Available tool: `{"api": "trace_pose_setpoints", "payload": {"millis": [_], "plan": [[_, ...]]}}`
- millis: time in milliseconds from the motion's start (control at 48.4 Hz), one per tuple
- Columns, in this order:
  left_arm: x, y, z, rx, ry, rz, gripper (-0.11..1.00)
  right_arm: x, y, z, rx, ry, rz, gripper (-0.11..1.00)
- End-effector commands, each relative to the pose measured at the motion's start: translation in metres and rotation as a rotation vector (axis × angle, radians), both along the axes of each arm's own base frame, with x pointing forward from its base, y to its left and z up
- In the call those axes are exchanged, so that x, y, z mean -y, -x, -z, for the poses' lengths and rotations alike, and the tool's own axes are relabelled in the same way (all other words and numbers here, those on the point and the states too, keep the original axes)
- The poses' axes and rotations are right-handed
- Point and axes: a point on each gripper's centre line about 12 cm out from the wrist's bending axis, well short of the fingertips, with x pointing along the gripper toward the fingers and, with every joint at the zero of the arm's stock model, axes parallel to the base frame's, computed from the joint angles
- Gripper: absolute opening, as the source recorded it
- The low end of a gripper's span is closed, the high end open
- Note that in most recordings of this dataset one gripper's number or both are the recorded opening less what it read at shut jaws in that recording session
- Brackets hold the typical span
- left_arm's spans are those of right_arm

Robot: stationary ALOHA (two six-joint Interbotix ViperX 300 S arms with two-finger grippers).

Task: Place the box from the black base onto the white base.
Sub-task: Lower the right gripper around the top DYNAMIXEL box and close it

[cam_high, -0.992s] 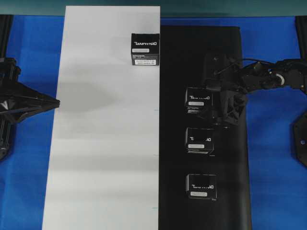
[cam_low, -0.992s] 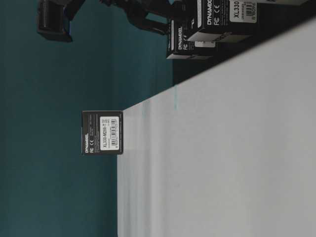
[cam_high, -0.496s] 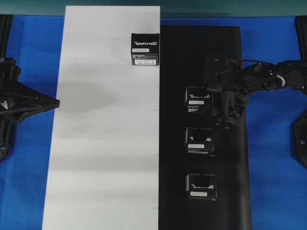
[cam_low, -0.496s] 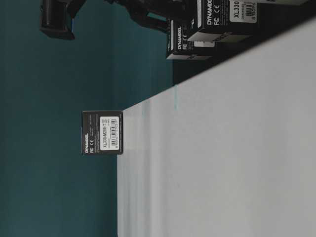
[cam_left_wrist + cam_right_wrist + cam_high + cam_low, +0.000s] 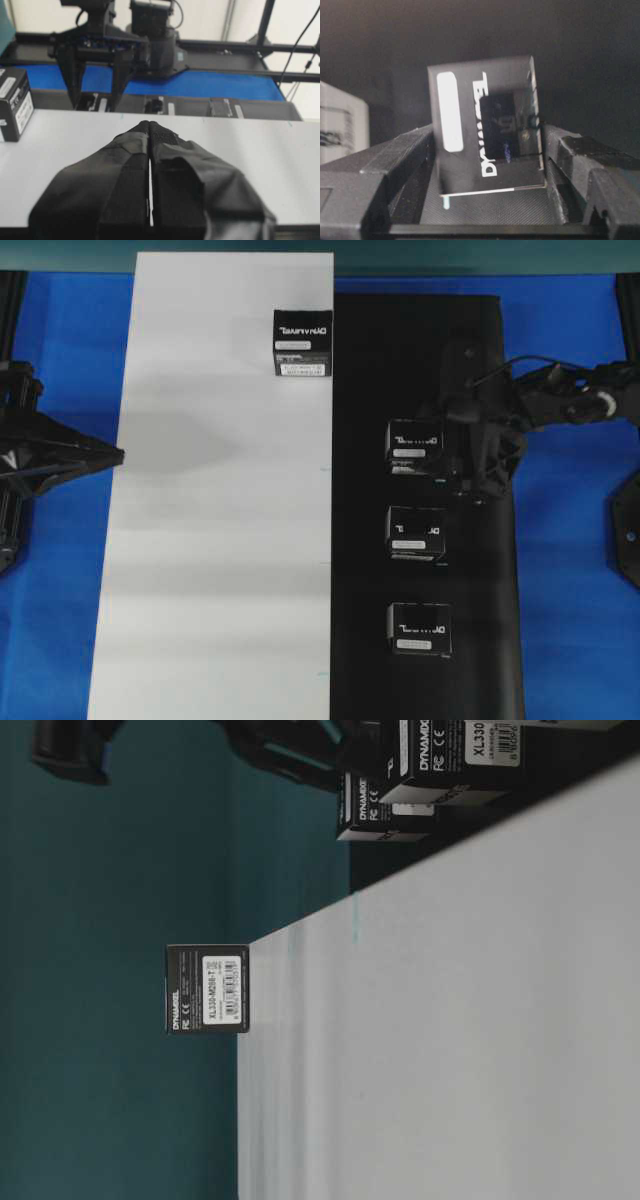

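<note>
The box [image 5: 415, 447] is the farthest of three black cartons in a row on the black base [image 5: 400, 370]. My right gripper [image 5: 445, 452] reaches it from the right. In the right wrist view the box [image 5: 470, 125] stands between the two fingers, which press on its sides, so the right gripper [image 5: 487, 132] is shut on it. The box still rests on the black base. The white base [image 5: 220, 540] lies left of it. My left gripper [image 5: 110, 452] is shut and empty at the white base's left edge; it also shows in the left wrist view [image 5: 150, 125].
Two more cartons [image 5: 416, 533] [image 5: 419, 629] stand on the black base nearer the front. Another carton [image 5: 302, 343] stands at the far right edge of the white base, also in the table-level view [image 5: 207, 988]. Blue tabletop [image 5: 570, 590] surrounds both sheets.
My right gripper has risen a little and its wide-open fingers have closed in on the farthest carton. The carton has not moved. The left arm is still.
</note>
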Motion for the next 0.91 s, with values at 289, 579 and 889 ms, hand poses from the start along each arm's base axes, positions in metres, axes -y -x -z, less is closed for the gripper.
{"api": "trace_pose_setpoints", "payload": {"millis": [289, 579, 889], "plan": [[0.000, -0.002, -0.008, 0.018, -0.002, 0.000, -0.03, -0.005, 0.005, 0.011, -0.059, -0.038, -0.019, 0.72], [0.001, -0.002, -0.009, 0.020, 0.000, 0.005, -0.03, -0.002, 0.000, 0.020, -0.079, -0.039, -0.013, 0.72], [0.001, -0.002, -0.009, 0.020, 0.000, 0.005, -0.03, -0.003, 0.001, 0.019, -0.079, -0.044, -0.016, 0.58]]}}
